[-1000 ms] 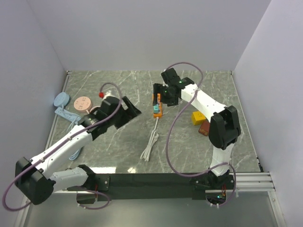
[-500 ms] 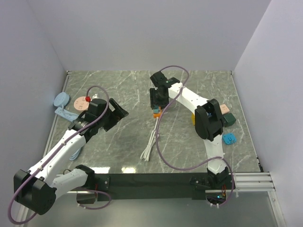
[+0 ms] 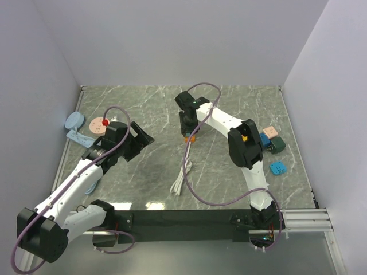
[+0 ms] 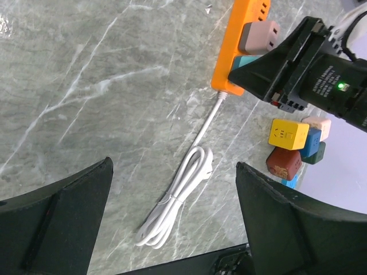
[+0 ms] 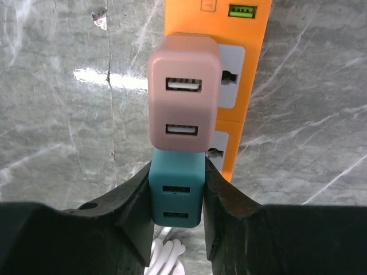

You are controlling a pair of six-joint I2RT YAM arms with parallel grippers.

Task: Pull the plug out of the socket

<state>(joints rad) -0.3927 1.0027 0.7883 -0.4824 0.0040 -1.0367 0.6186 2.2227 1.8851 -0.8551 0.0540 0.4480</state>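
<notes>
An orange power strip (image 5: 255, 103) lies flat on the table, and its white cord (image 4: 178, 200) trails from one end into a loose coil. A pink plug (image 5: 183, 91) and a teal plug (image 5: 176, 197), each with two USB ports, sit touching in neighbouring sockets. The teal plug seems fully seated and is pinched between the fingers (image 5: 133, 200) of the right gripper (image 5: 176, 200).

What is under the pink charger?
The orange power strip lies under the pink charger. The socket and prongs there are covered. The right gripper holds the teal charger beside it.
</notes>
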